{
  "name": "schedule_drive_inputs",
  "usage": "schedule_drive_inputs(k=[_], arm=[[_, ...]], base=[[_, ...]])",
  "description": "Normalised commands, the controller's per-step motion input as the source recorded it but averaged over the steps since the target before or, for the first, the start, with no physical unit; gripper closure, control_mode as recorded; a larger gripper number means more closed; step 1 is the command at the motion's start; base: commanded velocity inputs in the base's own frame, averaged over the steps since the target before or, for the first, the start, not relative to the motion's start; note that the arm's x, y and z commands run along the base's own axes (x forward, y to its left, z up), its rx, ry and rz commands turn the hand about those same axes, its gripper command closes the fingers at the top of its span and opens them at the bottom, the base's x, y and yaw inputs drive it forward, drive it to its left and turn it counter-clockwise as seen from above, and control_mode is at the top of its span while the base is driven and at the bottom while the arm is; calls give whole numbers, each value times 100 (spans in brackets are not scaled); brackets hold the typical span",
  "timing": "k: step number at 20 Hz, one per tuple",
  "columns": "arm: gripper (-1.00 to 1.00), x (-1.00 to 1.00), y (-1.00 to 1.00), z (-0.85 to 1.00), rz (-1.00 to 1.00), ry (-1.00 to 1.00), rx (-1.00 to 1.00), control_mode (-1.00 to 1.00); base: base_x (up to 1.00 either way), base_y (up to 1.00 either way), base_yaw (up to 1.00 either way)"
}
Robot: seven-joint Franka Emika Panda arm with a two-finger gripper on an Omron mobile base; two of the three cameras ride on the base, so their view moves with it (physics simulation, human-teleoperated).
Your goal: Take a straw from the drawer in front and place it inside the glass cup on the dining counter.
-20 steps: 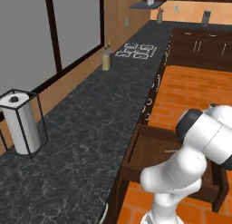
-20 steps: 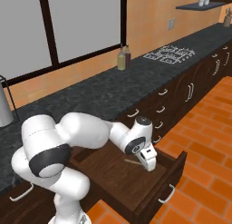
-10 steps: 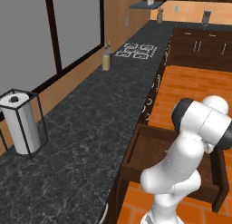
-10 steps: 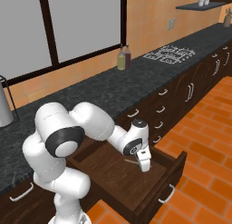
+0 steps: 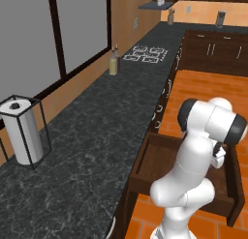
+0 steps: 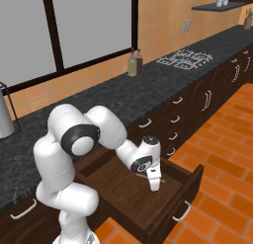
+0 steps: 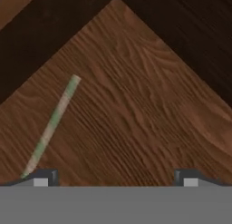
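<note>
My end effector (image 6: 154, 184) hangs inside the pulled-out drawer (image 6: 174, 197), pointing down at its wooden floor, with the fingers spread wide and nothing between them. In the hand view my two fingertips (image 7: 41, 177) sit well apart at the bottom edge, bare wood grain between them.

The straw (image 7: 50, 125) lies flat on the drawer floor just beside my one fingertip, slanting away from it toward the corner where two dark drawer walls meet ahead of me. Its near end seems to touch that fingertip, though the fingertip may hide part of it and I cannot be sure. In the right base view a thin pale sliver shows by my wrist on the drawer floor, too small to read clearly.

Beyond my arm runs the black speckled surface (image 5: 92, 136), carrying a paper towel holder (image 5: 23, 131) and a bottle (image 5: 114, 64).
</note>
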Motion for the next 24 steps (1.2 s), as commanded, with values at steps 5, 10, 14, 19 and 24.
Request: schedule_drive_inputs(k=[5, 10, 14, 19, 24], arm=[[-100, 44, 0, -16, 0, -3, 0, -100], [-100, 18, 0, -23, 0, -5, 1, -100], [-100, 16, 0, -23, 0, -7, 0, -100], [-100, 12, -3, -25, 0, -4, 0, -100], [-100, 18, -10, -22, 0, 0, 2, -100]], base=[[0, 0, 0], [0, 0, 0], [0, 0, 0], [0, 0, 0], [0, 0, 0]])
